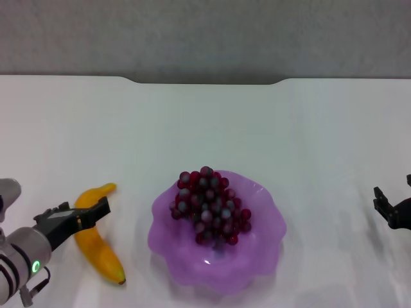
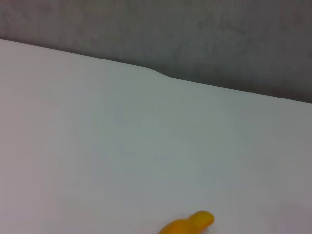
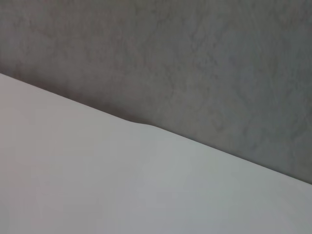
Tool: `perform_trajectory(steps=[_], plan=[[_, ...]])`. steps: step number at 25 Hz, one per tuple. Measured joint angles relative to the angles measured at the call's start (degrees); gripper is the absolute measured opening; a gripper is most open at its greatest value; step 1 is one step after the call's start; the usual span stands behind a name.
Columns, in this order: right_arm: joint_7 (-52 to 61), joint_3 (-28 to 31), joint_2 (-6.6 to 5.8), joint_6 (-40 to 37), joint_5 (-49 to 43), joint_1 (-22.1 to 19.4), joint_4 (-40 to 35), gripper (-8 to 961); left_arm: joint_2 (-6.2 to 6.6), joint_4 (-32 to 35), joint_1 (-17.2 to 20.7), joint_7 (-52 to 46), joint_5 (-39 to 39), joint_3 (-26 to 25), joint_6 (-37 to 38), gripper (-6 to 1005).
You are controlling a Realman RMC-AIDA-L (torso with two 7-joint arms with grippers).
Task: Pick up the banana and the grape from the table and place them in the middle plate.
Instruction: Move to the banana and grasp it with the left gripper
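Grapes (image 1: 210, 205) already in purple plate (image 1: 257, 263) | left gripper (image 1: 80, 217) jaws wide over banana (image 1: 103, 256) on surface | next: lower, close | right gripper (image 1: 392, 210) idle, jaws unclear

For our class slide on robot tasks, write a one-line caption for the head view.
Grape in the middle plate; left gripper over the banana on the table; right gripper aside.

Grey mottled wall (image 1: 205, 35) (plain) behind the far edge
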Motion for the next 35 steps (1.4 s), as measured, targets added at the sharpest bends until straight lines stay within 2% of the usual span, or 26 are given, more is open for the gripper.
perform_trajectory(steps=[11,35], plan=[[0.0,-0.3,-0.04,-0.3,0.0,0.2,0.6,704,-0.12,4.0,-0.8,-1.0,-0.4,0.4,3.8,884],[-0.1,-0.3,-0.13,-0.3,-0.4,0.2,1.5,703,-0.2,13.0,-6.2,-1.2,-2.2,3.5,7.2,883]])
